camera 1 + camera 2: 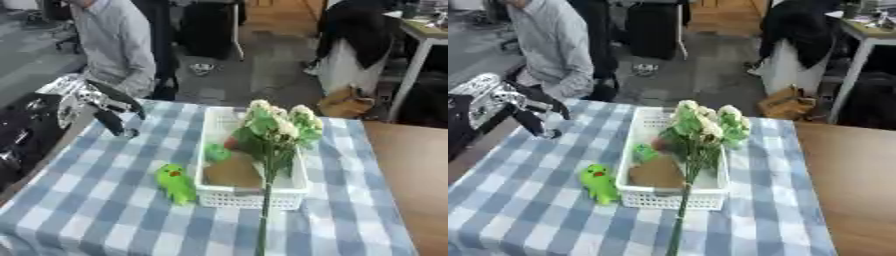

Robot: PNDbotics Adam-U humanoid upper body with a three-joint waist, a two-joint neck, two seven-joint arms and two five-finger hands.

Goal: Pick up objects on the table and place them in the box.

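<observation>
left robot hand (112, 111) comes in from the upper left, hanging over the far left corner of the surface (105, 210). black fingers (109, 122) point down and toward the cloth and look fairly straight and relaxed, not curled round anything, nothing in them. the tips don't touch the blue and white checked cloth, they hover well above it. the silver and black forearm runs back off the left edge. the right robot hand doesn't show in either view.

to the right of that hand and a bit nearer the robot sits the white plastic basket (249, 197), long side running away from the robot. inside it: a small green thing (217, 152) toward the hand's side, something reddish (232, 143) just beyond it, and a brown lump (232, 172) at the near end. a bunch of artificial flowers (280, 125) with white and pale green heads sticks up over the basket, its long green stem (264, 220) running across the near rim and down toward the near edge of the surface.

the green toy bird (177, 184) stands on the cloth just outside the basket's near left corner, nearer the robot than the hand and well apart from it.

plenty of bare checked cloth between the hand and the bird, and along the near left. right of the basket the cloth ends and bare brown tabletop (416, 170) shows.
</observation>
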